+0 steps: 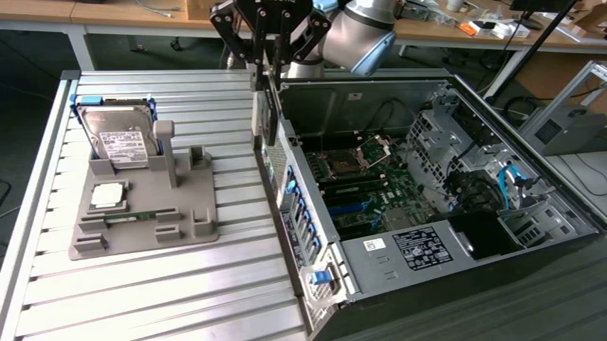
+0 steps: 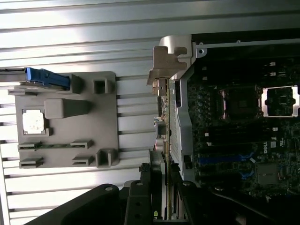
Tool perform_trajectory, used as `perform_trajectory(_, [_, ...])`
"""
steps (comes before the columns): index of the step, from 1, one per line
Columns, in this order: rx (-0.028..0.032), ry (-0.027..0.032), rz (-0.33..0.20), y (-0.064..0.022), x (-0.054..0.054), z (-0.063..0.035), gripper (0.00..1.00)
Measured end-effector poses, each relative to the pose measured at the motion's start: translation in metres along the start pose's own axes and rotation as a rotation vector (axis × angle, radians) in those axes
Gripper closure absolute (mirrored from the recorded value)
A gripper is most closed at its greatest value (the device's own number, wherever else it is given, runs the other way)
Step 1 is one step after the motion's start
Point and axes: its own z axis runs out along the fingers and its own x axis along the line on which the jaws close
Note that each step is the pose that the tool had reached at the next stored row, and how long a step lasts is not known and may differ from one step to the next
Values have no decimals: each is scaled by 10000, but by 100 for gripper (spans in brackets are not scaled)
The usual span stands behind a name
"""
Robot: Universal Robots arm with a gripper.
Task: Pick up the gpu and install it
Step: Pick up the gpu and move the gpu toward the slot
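The gpu [image 1: 271, 117] is a thin dark card with a silver bracket [image 2: 169, 60] at one end. It hangs edge-on and upright over the rear wall of the open computer case [image 1: 313, 234]. My gripper [image 1: 269, 77] is shut on the card's top edge, with black fingers [image 2: 144, 187] on either side of it. In the wrist view the gpu [image 2: 162, 119] runs along the case's rear wall, beside the motherboard [image 2: 234, 140]. The card's lower edge sits above the wall's rim, and I cannot tell whether they touch.
A grey fixture [image 1: 142, 213] on the slatted table [image 1: 142, 284] holds a hard drive [image 1: 119, 135], a processor [image 1: 107, 193] and a green memory stick [image 1: 133, 215]. Inside the case are a drive cage and cables [image 1: 474, 177]. Desks [image 1: 114, 14] stand behind.
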Motion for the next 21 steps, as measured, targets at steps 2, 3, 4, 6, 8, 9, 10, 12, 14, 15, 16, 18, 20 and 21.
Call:
perform_trajectory(2, [0, 0, 0, 0, -9, 0, 73])
perform_trajectory(3, [0, 0, 0, 1, -14, 0, 73])
perform_trajectory(4, [0, 0, 0, 1, -19, 1, 73])
perform_trajectory(6, [0, 0, 0, 1, -27, 1, 73])
perform_trajectory(8, [0, 0, 0, 1, -36, 1, 73])
perform_trajectory(9, [0, 0, 0, 1, -40, 1, 73])
perform_trajectory(10, [0, 0, 0, 1, -44, 1, 73])
perform_trajectory(12, [0, 0, 1, 2, -53, 2, 73])
perform_trajectory(14, [0, 0, 0, 2, -62, 2, 73])
perform_trajectory(15, [0, 0, 0, 2, -66, 2, 73])
perform_trajectory(16, [0, 0, 0, 2, -70, 2, 73])
perform_trajectory(18, [0, 0, 0, 3, -81, 2, 73])
perform_trajectory(20, [0, 0, 0, 3, -91, 2, 73])
perform_trajectory(21, [0, 0, 0, 3, -95, 2, 73])
